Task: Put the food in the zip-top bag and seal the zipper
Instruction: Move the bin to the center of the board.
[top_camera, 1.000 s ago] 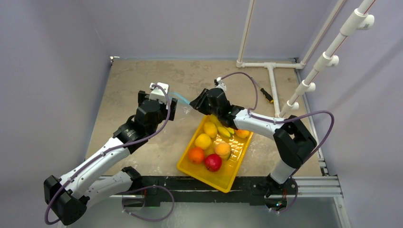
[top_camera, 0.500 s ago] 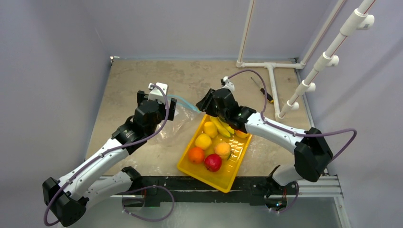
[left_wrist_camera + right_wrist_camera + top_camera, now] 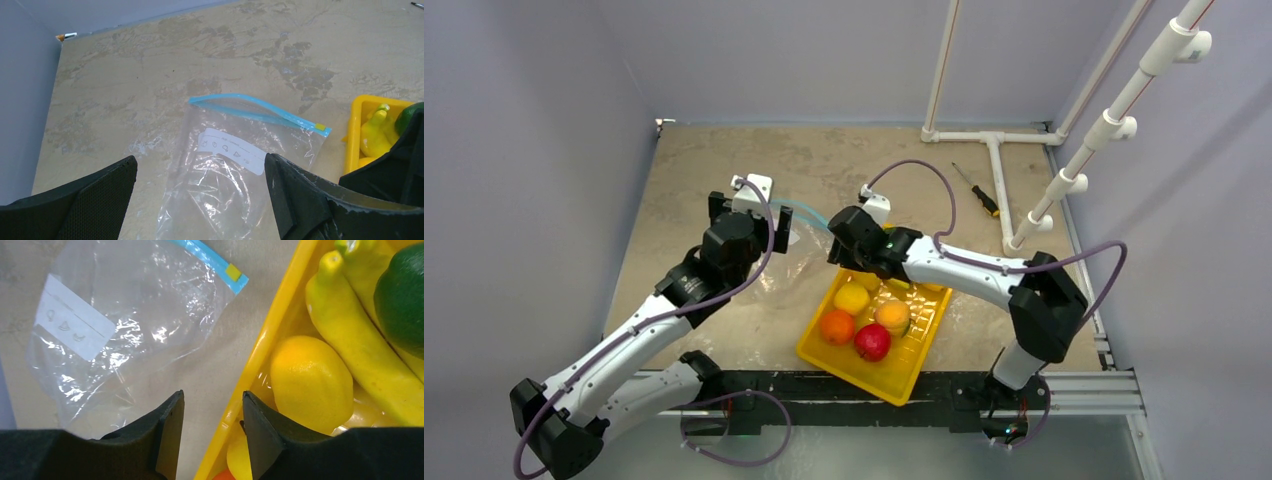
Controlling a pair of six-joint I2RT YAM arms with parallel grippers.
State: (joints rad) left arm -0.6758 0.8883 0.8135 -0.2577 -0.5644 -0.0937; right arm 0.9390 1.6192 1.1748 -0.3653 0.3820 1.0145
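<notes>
The clear zip-top bag (image 3: 225, 180) lies flat on the table, its teal zipper (image 3: 260, 114) at the far edge. It also shows in the top view (image 3: 789, 265) and the right wrist view (image 3: 125, 325). My left gripper (image 3: 200, 160) is open wide and empty, above the bag (image 3: 754, 218). My right gripper (image 3: 212, 395) is open and empty, over the yellow tray's left rim (image 3: 260, 355), next to a lemon (image 3: 310, 385), bananas (image 3: 360, 340) and the avocado (image 3: 402, 295). It also shows in the top view (image 3: 842, 252). The tray (image 3: 819, 350) also holds an orange (image 3: 836, 326), apple (image 3: 873, 342) and peach (image 3: 892, 316).
A screwdriver (image 3: 984, 198) lies at the back right beside a white pipe frame (image 3: 999, 180). Grey walls close in the table on the left and at the back. The tray sits near the table's front edge.
The bag now lies flat on the table, free of both grippers. My right gripper has moved nearer, to the tray's left rim.
</notes>
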